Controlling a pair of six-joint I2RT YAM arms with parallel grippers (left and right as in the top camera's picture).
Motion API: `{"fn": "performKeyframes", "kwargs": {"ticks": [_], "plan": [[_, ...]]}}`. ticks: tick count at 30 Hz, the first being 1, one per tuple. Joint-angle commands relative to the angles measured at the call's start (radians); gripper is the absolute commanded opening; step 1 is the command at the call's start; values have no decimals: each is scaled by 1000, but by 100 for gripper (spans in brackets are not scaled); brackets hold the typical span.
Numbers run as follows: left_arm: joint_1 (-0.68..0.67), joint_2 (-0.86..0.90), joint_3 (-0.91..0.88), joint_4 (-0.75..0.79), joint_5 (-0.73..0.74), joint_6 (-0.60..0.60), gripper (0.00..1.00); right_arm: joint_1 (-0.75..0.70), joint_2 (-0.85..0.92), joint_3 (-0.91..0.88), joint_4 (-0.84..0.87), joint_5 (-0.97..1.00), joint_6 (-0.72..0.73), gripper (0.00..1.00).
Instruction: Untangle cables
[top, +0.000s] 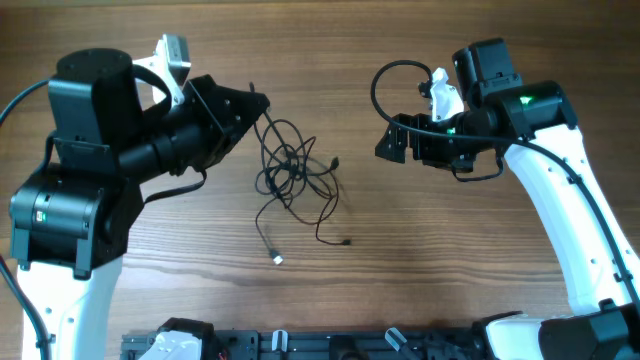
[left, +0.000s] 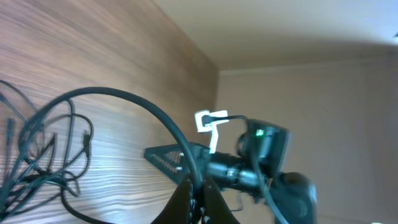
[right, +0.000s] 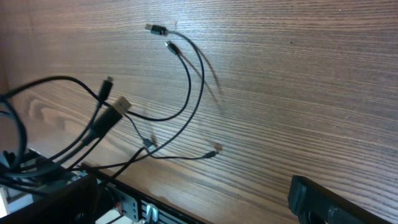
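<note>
The left gripper (top: 252, 103) is clamped on the top of the tangled black cables (top: 292, 170), bunched midway across the bench (top: 450, 260); the right gripper (top: 392, 145) hovers nearby, jaws apart, empty. A slow pull away, with the right pinning 1 plug end (top: 277, 260), should loosen them.

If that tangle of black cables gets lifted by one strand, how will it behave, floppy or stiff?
Probably floppy: the cables hang in loose wavy loops from the left gripper. Likely light too, since they are thin with small plug ends. The strands cross in a knot, so pulling one would likely drag the rest along.
</note>
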Motion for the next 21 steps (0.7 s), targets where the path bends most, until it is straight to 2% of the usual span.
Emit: {"fn": "performKeyframes", "kwargs": {"ticks": [1, 4, 6, 10, 12, 16, 21], "plan": [[0, -33, 6, 84, 68, -101, 4, 6, 11, -5, 3, -14, 5, 100], [0, -47, 6, 140, 58, -102, 4, 6, 12, -5, 2, -17, 2, 100], [0, -50, 6, 152, 48, -143, 4, 7, 11, -5, 3, -18, -5, 100], [0, -46, 6, 160, 32, -363, 4, 26, 11, -5, 16, -130, -117, 100], [0, -46, 6, 196, 48, -473, 6, 48, 11, -5, 29, -164, -129, 100], [0, -47, 6, 302, 116, -493, 8, 101, 11, -5, 62, -167, -126, 100], [0, -45, 6, 307, 118, -439, 4, 172, 11, -5, 113, -166, -109, 100]]}}
